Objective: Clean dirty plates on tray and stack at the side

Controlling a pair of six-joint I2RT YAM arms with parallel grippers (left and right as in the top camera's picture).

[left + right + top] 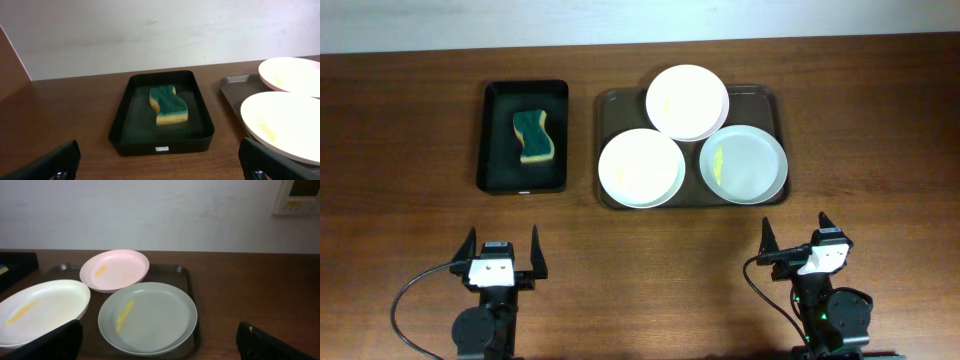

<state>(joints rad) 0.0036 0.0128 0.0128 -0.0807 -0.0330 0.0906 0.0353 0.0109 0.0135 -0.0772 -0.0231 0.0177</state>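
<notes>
Three pale round plates lie on the dark tray (765,100): a back plate (687,101), a front-left plate (640,168) and a front-right plate (744,165), each with a yellow smear. In the right wrist view they show as pinkish (115,270), cream (40,310) and grey-white (147,317) on the tray (182,275). My left gripper (500,256) is open and empty near the table's front, in front of the black tray. My right gripper (800,240) is open and empty, in front of the plates. The left wrist view shows two plates (287,125) (292,74).
A smaller, deeper black tray (495,140) left of the big tray holds a green and yellow sponge (534,136); it also shows in the left wrist view (120,120) with the sponge (168,104). A white wall stands behind the table.
</notes>
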